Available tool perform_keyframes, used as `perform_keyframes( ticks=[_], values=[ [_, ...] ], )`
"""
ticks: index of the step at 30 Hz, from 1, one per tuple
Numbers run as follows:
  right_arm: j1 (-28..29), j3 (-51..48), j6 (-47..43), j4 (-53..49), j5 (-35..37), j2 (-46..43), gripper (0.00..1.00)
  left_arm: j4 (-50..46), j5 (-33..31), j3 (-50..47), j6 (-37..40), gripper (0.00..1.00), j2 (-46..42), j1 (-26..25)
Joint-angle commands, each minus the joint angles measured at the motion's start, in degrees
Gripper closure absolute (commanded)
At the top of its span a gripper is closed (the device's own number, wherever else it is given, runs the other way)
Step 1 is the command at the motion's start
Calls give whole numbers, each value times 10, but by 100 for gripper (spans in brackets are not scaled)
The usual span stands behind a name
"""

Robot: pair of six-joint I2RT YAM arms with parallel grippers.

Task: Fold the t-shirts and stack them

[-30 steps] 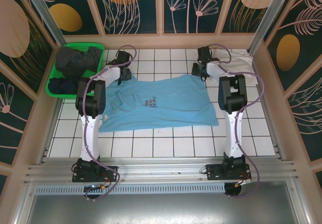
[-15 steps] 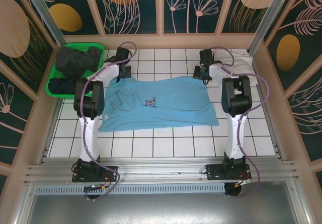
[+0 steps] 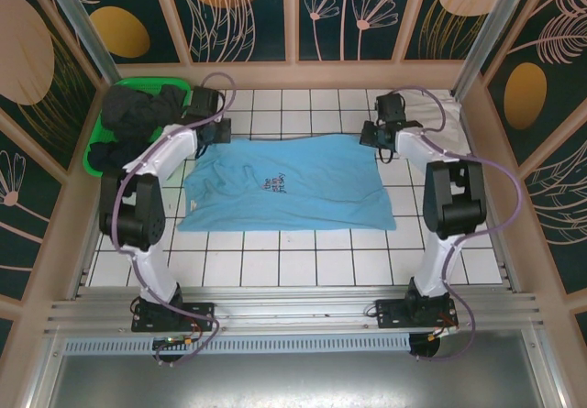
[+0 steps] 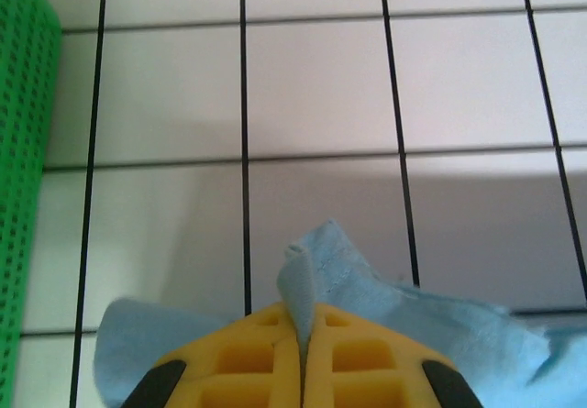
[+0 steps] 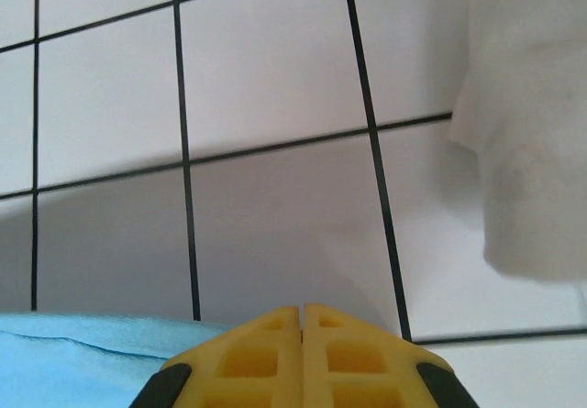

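A light blue t-shirt (image 3: 284,183) with small print is spread out over the white tiled table, its far edge lifted by both grippers. My left gripper (image 3: 218,135) is at its far left corner. In the left wrist view its yellow fingers (image 4: 257,353) are shut with a fold of the blue t-shirt (image 4: 307,280) pinched between them. My right gripper (image 3: 374,136) is at the far right corner, its jaws closed (image 5: 303,309); the blue t-shirt (image 5: 83,362) runs under its fingers and the far hem is taut between both grippers. Dark t-shirts (image 3: 138,110) fill a basket. A white t-shirt (image 3: 440,113) lies at the back right.
The green plastic basket (image 3: 96,159) stands at the back left, close to my left gripper, its wall (image 4: 23,151) at the left edge of the wrist view. The white t-shirt (image 5: 532,151) lies just right of my right gripper. Wooden walls ring the table.
Both grippers closed on the far edge of the blue t-shirt and lifted it off the table. The shirt's far hem is now stretched straight.
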Motion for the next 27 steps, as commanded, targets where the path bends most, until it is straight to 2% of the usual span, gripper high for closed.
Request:
perform_keyframes(
  ticks=[1, 5, 11, 17, 27],
  values=[
    [-10, -62, 17, 42, -23, -66, 100, 28, 3, -83, -17, 100, -66, -3],
    [-15, -137, 23, 76, -45, -128, 100, 64, 15, -178, -49, 100, -147, -13],
    [-29, -230, 21, 115, -55, -192, 100, 69, -23, -257, -75, 100, -200, -70],
    [-42, -308, 20, 145, -81, -223, 100, 89, -23, -346, -103, 100, -237, -82],
    [-51, -368, 27, 140, -54, -256, 100, 108, -31, -394, -114, 100, -233, -82]
  ],
)
